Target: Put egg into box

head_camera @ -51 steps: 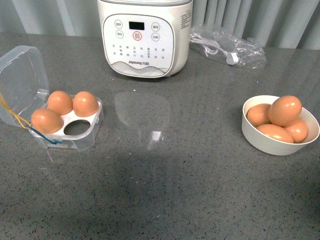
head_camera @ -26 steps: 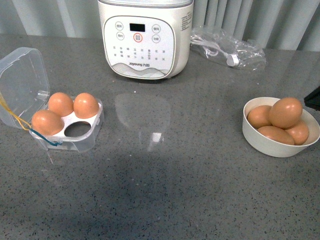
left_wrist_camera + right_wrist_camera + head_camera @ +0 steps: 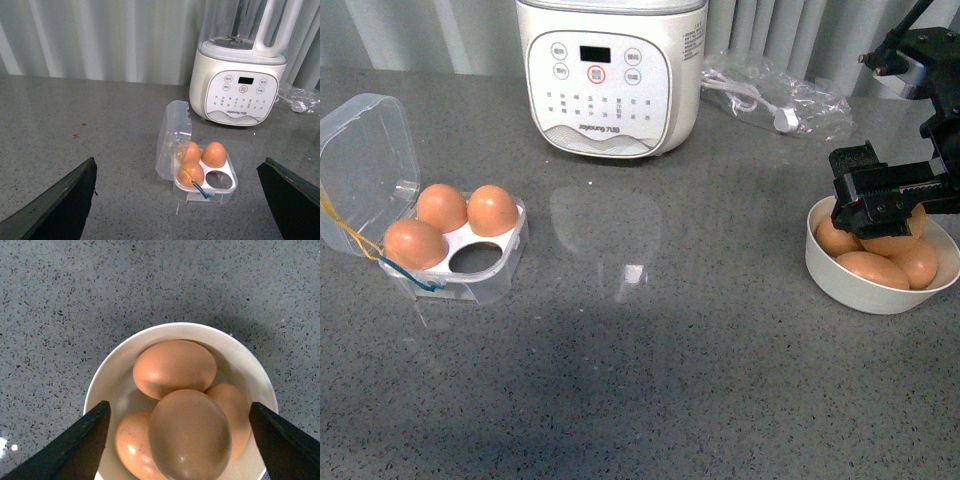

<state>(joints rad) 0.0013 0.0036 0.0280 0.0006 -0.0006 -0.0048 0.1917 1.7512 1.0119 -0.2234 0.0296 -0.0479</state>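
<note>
Several orange-brown eggs lie heaped in a round white bowl at the right. The top egg sits between my open right gripper's fingers; that gripper hangs right above the bowl, also seen in the right wrist view. The clear box stands at the left with its lid open. It holds three eggs, and the front right cell is empty. The box also shows in the left wrist view. My left gripper is open and empty, well short of the box, and out of the front view.
A white kitchen appliance stands at the back centre. A crumpled clear plastic bag with a cable lies at the back right. The bowl also shows in the right wrist view. The table top is grey speckled stone.
My right arm has come into the front view from the right and now hangs over the bowl, covering the top egg. The box and its eggs have not moved.
</note>
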